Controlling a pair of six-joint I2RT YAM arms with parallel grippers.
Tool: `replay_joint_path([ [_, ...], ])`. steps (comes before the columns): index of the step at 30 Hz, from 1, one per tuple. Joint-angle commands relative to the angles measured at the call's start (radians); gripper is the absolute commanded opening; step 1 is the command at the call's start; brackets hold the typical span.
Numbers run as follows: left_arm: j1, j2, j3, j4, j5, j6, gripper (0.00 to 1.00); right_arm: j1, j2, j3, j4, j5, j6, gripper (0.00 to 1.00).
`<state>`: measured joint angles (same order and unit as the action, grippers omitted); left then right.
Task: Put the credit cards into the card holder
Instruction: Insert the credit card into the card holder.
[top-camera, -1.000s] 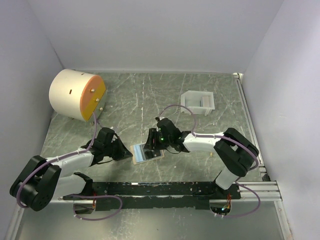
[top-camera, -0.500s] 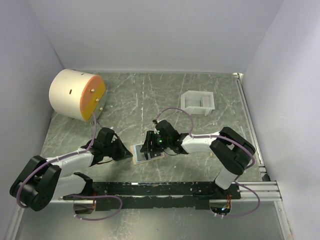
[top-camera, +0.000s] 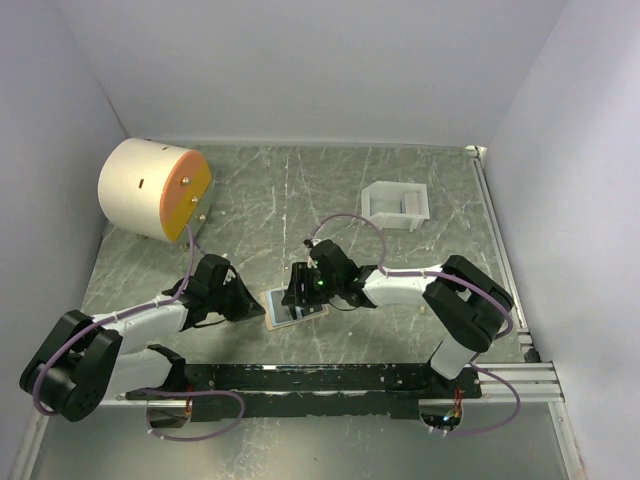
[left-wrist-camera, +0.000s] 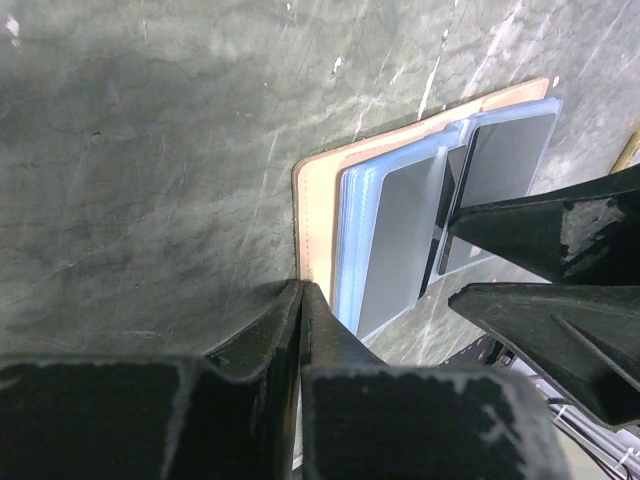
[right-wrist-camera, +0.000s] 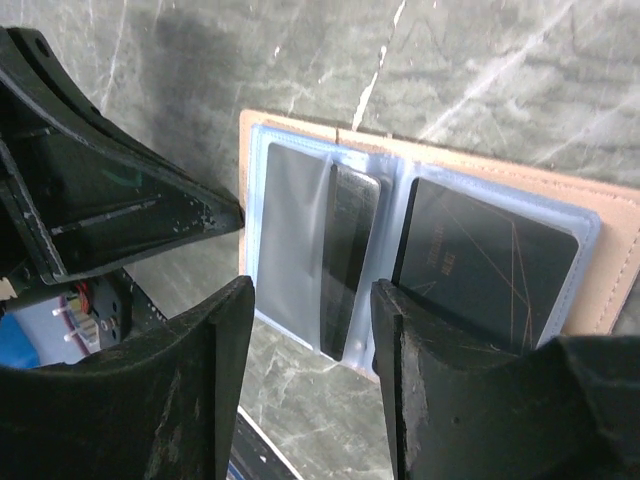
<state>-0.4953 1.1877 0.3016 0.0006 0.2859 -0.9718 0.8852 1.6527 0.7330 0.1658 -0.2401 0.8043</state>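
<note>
- Tan and leather-like, the card holder (right-wrist-camera: 615, 262) lies open and flat on the marbled table top (right-wrist-camera: 500, 80), with its pale blue pockets facing up.
- The left gripper (left-wrist-camera: 300, 300) has its jaws pressed together. Its tip bears on the holder's tan margin, which appears to pin that edge down.
- The right gripper (right-wrist-camera: 312, 290) hangs over the holder's middle with its jaws half spread, one on each side of a credit card (right-wrist-camera: 348, 250).
- The card lies nearly flat, mostly inside the pocket on the pinned side, with a dark strip sticking out by the holder's fold. A gap shows beside it, so it does not look clamped.
- A black card (right-wrist-camera: 490, 265) sits in the pocket on the far side of the fold.
- The step in hand is probably to seat the first card fully in its pocket.
- To do it well:
  - keep the card flat so it lines up with the pocket mouth;
  - push it along the pocket's length rather than downward;
  - make sure the pinned edge does not lift;
  - watch that the shiny film does not buckle or catch a corner.
</note>
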Motion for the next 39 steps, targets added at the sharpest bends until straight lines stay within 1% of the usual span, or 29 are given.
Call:
replay_joint_path([
  [1, -0.001, 0.025, 0.002, -0.040, 0.005, 0.019, 0.12, 0.002, 0.027, 0.045, 0.003, 0.037, -0.049, 0.51],
  [4, -0.002, 0.039, 0.003, -0.029, 0.010, 0.020, 0.12, 0.003, 0.056, 0.077, 0.008, 0.021, -0.062, 0.51],
  [7, -0.001, 0.046, 0.012, -0.031, 0.010, 0.025, 0.12, 0.003, 0.070, 0.068, 0.064, -0.025, -0.060, 0.51],
  [11, -0.002, 0.043, 0.022, -0.042, 0.002, 0.027, 0.12, 0.003, 0.083, 0.064, 0.098, -0.068, -0.061, 0.49],
  [18, -0.002, 0.043, 0.011, -0.032, 0.002, 0.023, 0.12, 0.003, 0.039, 0.055, 0.063, -0.026, -0.071, 0.49],
  [25, -0.002, 0.046, 0.008, -0.028, 0.001, 0.021, 0.12, 0.003, 0.029, 0.058, 0.072, -0.035, -0.052, 0.47],
  [33, -0.002, 0.047, 0.002, -0.020, 0.004, 0.019, 0.12, 0.004, 0.072, 0.070, 0.091, -0.060, -0.033, 0.47],
  [39, -0.001, 0.042, 0.003, -0.029, 0.002, 0.022, 0.12, 0.004, 0.027, 0.080, -0.006, 0.031, -0.042, 0.46],
])
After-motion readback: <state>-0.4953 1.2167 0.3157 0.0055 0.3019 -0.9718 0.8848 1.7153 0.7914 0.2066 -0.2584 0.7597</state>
